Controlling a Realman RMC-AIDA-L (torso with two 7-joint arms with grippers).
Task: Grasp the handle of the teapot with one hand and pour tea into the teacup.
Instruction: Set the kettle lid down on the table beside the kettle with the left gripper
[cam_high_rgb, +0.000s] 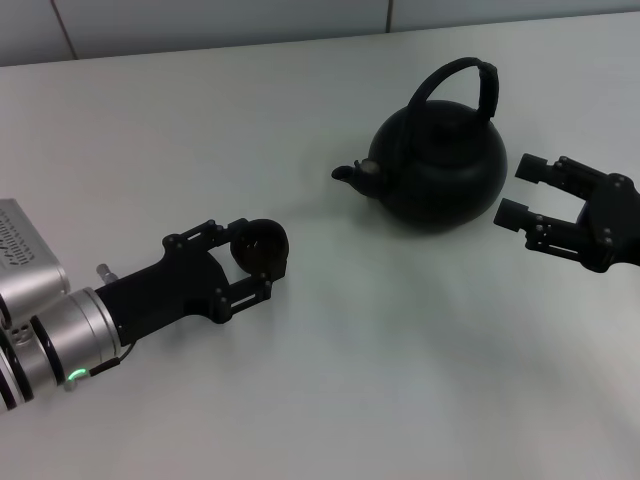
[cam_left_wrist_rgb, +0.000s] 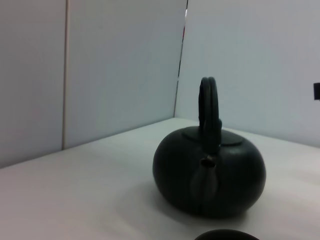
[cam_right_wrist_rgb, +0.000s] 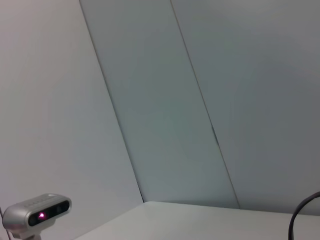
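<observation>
I see the teapot (cam_high_rgb: 438, 170), round and matte black, standing upright on the smooth white table (cam_high_rgb: 330, 400), its short spout (cam_high_rgb: 357, 176) pointing toward my left side. Its arched handle (cam_high_rgb: 462, 88) rises over the lid, thicker and ribbed on one side. My right gripper (cam_high_rgb: 517, 192) sits just beside the pot's body, fingers spread, holding nothing. My left gripper (cam_high_rgb: 258, 257) clasps the small black teacup (cam_high_rgb: 261, 246), well apart from the pot. Pale panelled walls (cam_left_wrist_rgb: 120, 65) stand behind the table.
</observation>
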